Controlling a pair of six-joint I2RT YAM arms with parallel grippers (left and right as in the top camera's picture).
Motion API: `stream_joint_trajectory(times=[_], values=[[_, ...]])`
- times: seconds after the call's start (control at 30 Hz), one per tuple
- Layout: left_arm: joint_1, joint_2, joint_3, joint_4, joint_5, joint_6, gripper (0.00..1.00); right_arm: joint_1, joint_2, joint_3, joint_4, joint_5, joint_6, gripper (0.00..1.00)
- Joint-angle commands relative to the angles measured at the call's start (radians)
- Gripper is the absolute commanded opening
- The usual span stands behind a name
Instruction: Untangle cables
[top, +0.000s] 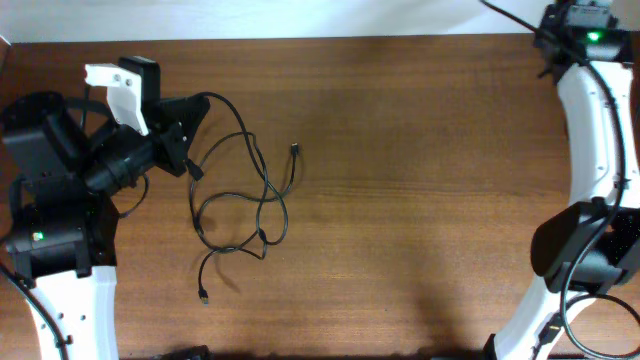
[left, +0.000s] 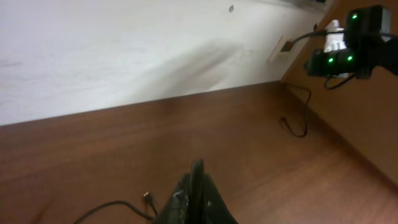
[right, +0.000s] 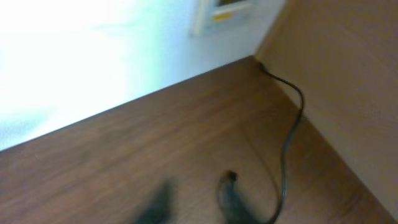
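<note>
The cables (top: 243, 200) are thin black cords lying in a loose tangle of loops on the brown table, left of centre. Plug ends show at the upper right (top: 295, 150) and the lower left (top: 204, 297). My left gripper (top: 200, 108) is at the tangle's upper left edge. One strand (top: 228, 104) arcs out from its tip. In the left wrist view its fingers (left: 196, 186) are pressed together, with a cord and small plug (left: 147, 196) just beside them. My right gripper (right: 194, 200) is blurred, open and empty, far from the tangle at the table's back right corner.
The right arm (top: 592, 130) stands along the table's right edge. Another loose black cable lies in the corner by a tan side panel (right: 348, 93). A white wall (left: 124, 50) borders the table's far edge.
</note>
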Motion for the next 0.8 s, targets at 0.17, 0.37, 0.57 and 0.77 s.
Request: stream_joint_trajectory(times=[0.17, 0.37, 0.57, 0.77], values=[[-0.003, -0.017, 0.005, -0.01, -0.015, 0.038, 0.0, -0.208, 0.145, -0.003, 0.097, -0.161, 0.154, 0.99], [-0.003, -0.017, 0.005, -0.016, -0.014, 0.038, 0.0, -0.274, 0.252, -0.003, 0.159, -0.186, 0.278, 1.0], [-0.003, -0.017, 0.005, -0.016, -0.014, 0.037, 0.01, -0.324, 0.357, -0.003, 0.17, -0.187, 0.303, 1.0], [-0.003, -0.017, 0.005, -0.016, -0.014, 0.037, 0.01, -0.383, 0.395, -0.001, 0.166, -0.172, 0.304, 1.0]])
